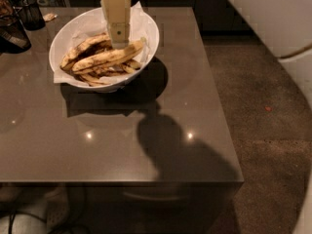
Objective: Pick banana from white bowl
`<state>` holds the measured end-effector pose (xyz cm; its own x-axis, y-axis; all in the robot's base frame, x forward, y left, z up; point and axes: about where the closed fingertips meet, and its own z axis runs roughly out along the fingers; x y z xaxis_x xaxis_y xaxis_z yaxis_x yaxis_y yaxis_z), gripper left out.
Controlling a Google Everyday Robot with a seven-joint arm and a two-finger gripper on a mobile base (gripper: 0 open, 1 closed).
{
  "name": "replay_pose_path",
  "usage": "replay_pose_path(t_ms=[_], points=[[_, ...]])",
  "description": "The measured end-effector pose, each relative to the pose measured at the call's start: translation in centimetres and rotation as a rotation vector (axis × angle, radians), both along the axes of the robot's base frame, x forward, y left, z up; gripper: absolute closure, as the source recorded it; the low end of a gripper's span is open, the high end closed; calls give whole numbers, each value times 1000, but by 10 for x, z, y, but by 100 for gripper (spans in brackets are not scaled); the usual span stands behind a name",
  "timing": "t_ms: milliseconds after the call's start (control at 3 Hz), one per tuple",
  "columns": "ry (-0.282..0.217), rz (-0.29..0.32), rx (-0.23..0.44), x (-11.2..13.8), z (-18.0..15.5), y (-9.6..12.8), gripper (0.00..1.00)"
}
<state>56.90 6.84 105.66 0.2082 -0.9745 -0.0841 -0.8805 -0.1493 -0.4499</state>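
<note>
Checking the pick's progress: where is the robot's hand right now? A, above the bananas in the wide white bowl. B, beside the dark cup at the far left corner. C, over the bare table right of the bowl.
A: the cream-coloured hand hangs over the wide white paper-lined bowl, its tip close to the long speckled yellow banana.
</note>
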Motion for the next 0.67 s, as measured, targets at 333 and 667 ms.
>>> replay_pose_path(t_ms=[333,667], points=[[49,-7,40,10,-12,12,0],[111,-21,62,23,-29,26,0]])
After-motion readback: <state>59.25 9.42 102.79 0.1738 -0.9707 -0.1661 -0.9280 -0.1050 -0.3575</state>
